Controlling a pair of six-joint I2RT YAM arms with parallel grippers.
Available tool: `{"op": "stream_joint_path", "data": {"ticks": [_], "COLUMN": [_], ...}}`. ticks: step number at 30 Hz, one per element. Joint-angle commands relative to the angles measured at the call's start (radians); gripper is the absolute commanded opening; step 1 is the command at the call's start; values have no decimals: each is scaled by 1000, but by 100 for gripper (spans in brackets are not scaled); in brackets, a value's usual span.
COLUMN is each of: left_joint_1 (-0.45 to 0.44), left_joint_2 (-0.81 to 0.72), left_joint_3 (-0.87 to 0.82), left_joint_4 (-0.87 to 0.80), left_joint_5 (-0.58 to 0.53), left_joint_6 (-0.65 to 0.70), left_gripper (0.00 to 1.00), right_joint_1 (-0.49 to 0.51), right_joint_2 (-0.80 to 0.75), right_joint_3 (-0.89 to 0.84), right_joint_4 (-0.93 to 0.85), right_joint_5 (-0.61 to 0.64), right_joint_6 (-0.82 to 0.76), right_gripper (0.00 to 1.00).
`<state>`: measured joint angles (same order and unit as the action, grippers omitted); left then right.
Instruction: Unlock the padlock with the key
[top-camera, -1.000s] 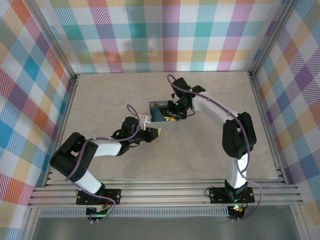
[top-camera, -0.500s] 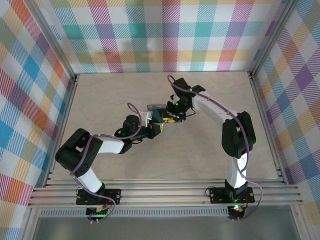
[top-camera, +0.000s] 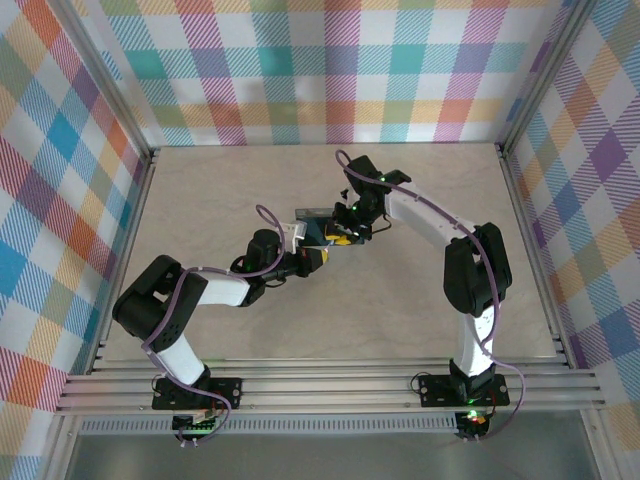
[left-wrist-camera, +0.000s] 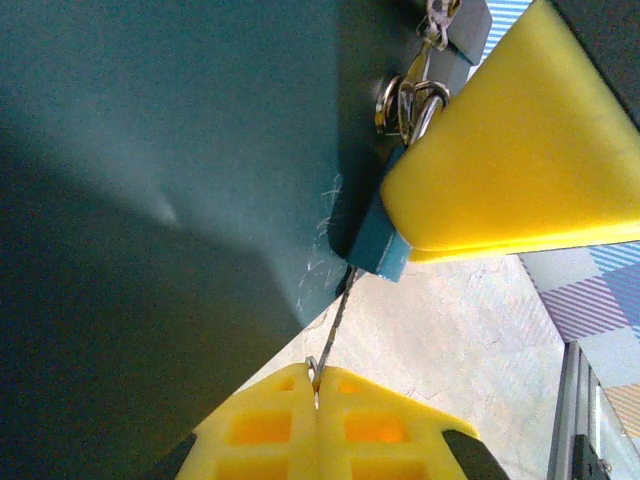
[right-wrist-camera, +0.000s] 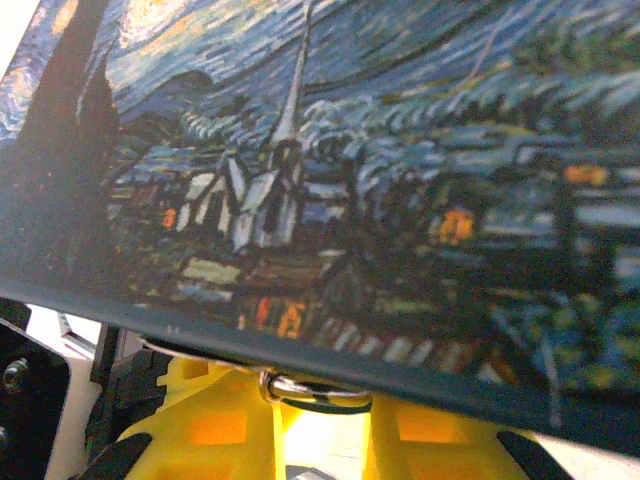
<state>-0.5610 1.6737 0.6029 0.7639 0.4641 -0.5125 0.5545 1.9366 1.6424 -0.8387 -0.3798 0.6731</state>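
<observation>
In the left wrist view my left gripper (left-wrist-camera: 318, 378) is shut on the key (left-wrist-camera: 338, 320), a thin silvery blade pinched between the yellow fingertips. Its tip reaches up into the underside of the blue padlock (left-wrist-camera: 378, 250). A yellow finger (left-wrist-camera: 520, 150) of my right gripper presses against the padlock's body. The metal shackle (left-wrist-camera: 412, 100) hangs from a ring on the dark box (left-wrist-camera: 150, 150). In the right wrist view my right gripper (right-wrist-camera: 320, 410) sits under the box's painted lid (right-wrist-camera: 350, 150), with the shackle (right-wrist-camera: 320, 392) between its fingers. From above, the two grippers (top-camera: 318, 257) (top-camera: 345, 235) meet at the box (top-camera: 312, 222).
The box stands tilted near the middle of the beige table (top-camera: 420, 300). Aluminium rails (top-camera: 330, 385) run along the near edge and checked walls (top-camera: 330, 70) close in the other sides. Open tabletop lies on every side of the arms.
My left gripper has moved up and to the right with the key, closing in on the padlock under the box. The right arm and the box have barely moved.
</observation>
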Motion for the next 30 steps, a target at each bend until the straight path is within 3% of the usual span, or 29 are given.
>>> {"op": "stream_joint_path", "data": {"ticks": [1, 21, 30], "left_joint_1": [-3, -5, -4], "left_joint_2": [-16, -51, -74], "left_joint_3": [13, -2, -46], "left_joint_4": [52, 41, -4], "left_joint_5": [10, 24, -30], "left_joint_6": [-5, -7, -10], "left_gripper": [0, 0, 0], "right_joint_1": [-2, -8, -7], "right_joint_2": [6, 16, 0], "right_joint_3": [20, 11, -5], "right_joint_4": [4, 13, 18], "right_joint_5": [-44, -45, 1], "right_joint_6": [-5, -4, -25], "right_gripper": [0, 0, 0]}}
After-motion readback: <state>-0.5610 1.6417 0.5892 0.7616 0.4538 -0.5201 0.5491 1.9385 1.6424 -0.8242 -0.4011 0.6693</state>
